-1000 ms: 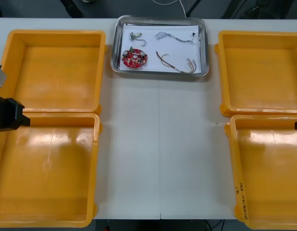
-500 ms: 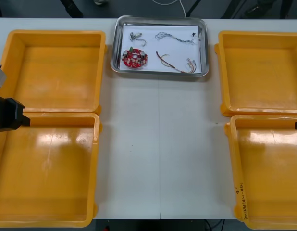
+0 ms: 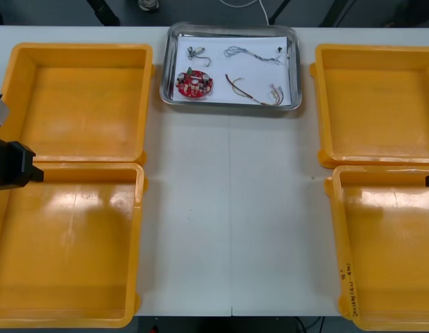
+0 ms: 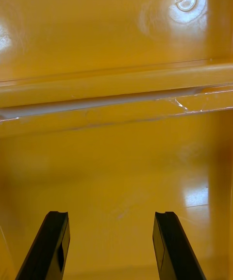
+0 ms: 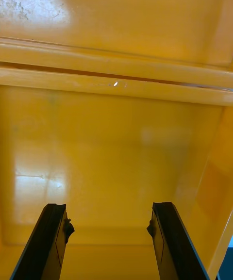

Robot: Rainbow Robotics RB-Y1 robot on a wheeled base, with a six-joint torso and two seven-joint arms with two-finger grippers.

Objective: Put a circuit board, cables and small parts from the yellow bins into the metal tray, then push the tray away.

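Tray: your metal tray sits at the far middle of the table, between the two far bins, so it looks already pushed away.
Load: the circuit board, blue and white cable, red and yellow cable and small metal parts lie apart inside it.
Left gripper: fingers spread, holding nothing, over the near left bin.
Right gripper: likewise spread and unloaded, over the near right bin.
Judgement: both arms are parked wide of the tray, so you likely have nothing left to do.

We see bright overhead light, glare in the near-left yellow bin, faint shadow beside the metal tray.
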